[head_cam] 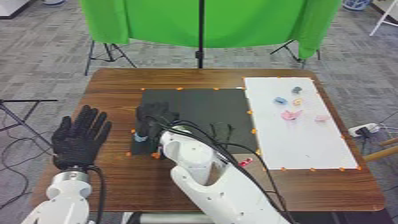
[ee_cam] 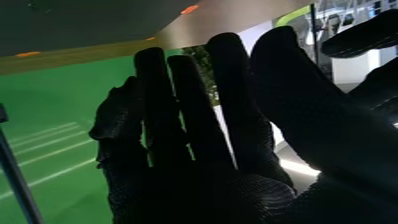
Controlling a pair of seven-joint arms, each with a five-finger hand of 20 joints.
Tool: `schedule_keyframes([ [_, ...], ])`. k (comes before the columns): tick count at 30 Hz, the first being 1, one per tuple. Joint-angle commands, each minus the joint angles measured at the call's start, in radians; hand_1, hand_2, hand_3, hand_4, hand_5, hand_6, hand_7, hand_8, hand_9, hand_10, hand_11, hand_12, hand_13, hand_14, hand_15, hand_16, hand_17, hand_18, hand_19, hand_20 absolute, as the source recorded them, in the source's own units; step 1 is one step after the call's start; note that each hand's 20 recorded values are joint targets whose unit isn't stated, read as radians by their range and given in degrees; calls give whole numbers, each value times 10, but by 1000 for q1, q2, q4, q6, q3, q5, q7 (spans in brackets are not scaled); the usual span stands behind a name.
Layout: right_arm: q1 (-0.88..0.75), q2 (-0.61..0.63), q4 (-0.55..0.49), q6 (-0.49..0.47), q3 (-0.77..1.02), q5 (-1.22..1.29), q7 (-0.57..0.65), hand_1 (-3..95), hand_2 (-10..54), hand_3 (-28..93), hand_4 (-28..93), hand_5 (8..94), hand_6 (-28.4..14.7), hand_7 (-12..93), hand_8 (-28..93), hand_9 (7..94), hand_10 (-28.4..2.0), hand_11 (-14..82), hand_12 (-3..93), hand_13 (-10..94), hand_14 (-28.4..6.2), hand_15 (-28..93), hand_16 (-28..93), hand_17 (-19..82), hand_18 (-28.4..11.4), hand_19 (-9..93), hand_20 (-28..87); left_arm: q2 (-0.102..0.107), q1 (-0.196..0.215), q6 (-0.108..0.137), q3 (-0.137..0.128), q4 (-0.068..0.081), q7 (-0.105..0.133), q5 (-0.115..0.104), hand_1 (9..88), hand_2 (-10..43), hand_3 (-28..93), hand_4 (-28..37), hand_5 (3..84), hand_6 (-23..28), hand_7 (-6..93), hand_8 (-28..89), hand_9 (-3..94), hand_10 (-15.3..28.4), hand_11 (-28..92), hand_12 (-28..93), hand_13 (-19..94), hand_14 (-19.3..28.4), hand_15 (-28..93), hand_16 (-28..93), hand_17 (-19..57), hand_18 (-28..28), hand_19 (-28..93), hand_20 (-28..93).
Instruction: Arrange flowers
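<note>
The small blue piece (head_cam: 281, 100) lies to the right of the black mat (head_cam: 233, 106), on a white sheet (head_cam: 313, 145); whether it is a flower is too small to tell. Also right of the mat, on that sheet, are a yellow-orange piece (head_cam: 298, 102), a grey-green piece (head_cam: 297, 90), a pink piece (head_cam: 290, 115) and a pale pink piece (head_cam: 322, 118), the last one farthest from the mat. The right hand (head_cam: 155, 116) is over the mat's left part, its fingers straight and spread, with gaps between them. A light blue thing (head_cam: 139, 137) shows beside it; I cannot tell whether they touch. To the mat's left, the left hand (head_cam: 80, 142) is open, fingers straight and slightly spread. Beyond the mat, past the counter (head_cam: 115, 85), hangs a green cloth (head_cam: 240, 32).
</note>
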Motion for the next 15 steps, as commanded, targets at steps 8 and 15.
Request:
schedule_keyframes([
  [8, -7, 249, -261, -142, 252, 298, 143, 408, -95, 876, -283, 529, -61, 179, -140, 440, -208, 113, 129, 303, -193, 444, 99, 216, -248, 832, 480, -62, 97, -4, -68, -30, 1, 2, 254, 192, 759, -283, 500, 92, 122, -104, 438, 139, 206, 73, 314, 158, 381, -90, -74, 138, 373, 128],
  [15, -130, 528, -351, -163, 490, 385, 149, 400, -95, 865, -283, 480, -75, 152, -127, 414, -214, 116, 126, 293, -200, 411, 95, 198, -243, 801, 433, -68, 143, -7, -97, -55, 30, 5, 255, 191, 761, -283, 499, 92, 122, -104, 437, 139, 205, 74, 313, 158, 381, -89, -74, 138, 373, 128],
])
